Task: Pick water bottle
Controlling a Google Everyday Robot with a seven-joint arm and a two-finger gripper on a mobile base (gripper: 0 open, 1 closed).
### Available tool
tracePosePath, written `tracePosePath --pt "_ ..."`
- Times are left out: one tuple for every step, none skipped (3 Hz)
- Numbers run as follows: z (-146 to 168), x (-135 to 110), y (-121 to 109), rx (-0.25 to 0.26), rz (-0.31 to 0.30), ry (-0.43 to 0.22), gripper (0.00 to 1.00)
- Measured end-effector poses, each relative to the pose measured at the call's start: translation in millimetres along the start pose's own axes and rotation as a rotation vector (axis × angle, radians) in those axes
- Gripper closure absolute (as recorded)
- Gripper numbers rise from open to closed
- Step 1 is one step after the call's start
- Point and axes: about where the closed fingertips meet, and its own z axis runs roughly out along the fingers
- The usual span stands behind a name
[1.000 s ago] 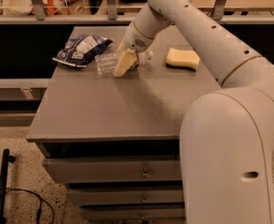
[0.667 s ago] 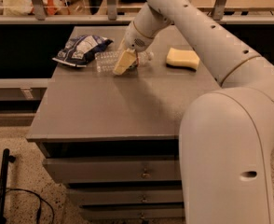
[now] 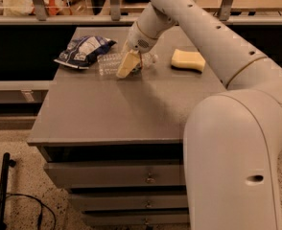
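Cabling (image 3: 33, 206) and a black stand (image 3: 2, 190) are seen on the speckled floor, far to the left of the gripper (image 3: 128, 65) and below it. A blue-white snack bag (image 3: 85, 50) is laid on the grey table (image 3: 107, 114), just left of the gripper. The water bottle (image 3: 107, 63) is found on its side at the back of the tabletop, directly under the gripper, its clear ribbed body showing to the gripper's left and its other end to the right. Whether the gripper is closed on the bottle cannot be told. A yellow sponge (image 3: 188, 60) is set apart to the gripper's right. The white arm (image 3: 203, 28) is bent down from the right.
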Motion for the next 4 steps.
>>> tracePosePath --pt "-4 -2 0 0.012 0.002 -0.006 1.00" --pt "-26 -10 1 0.086 0.016 -0.040 1.00" --pt "-63 -24 7 0.223 0.039 -0.089 1.00" --pt "-82 -30 4 0.318 0.053 -0.114 1.00"
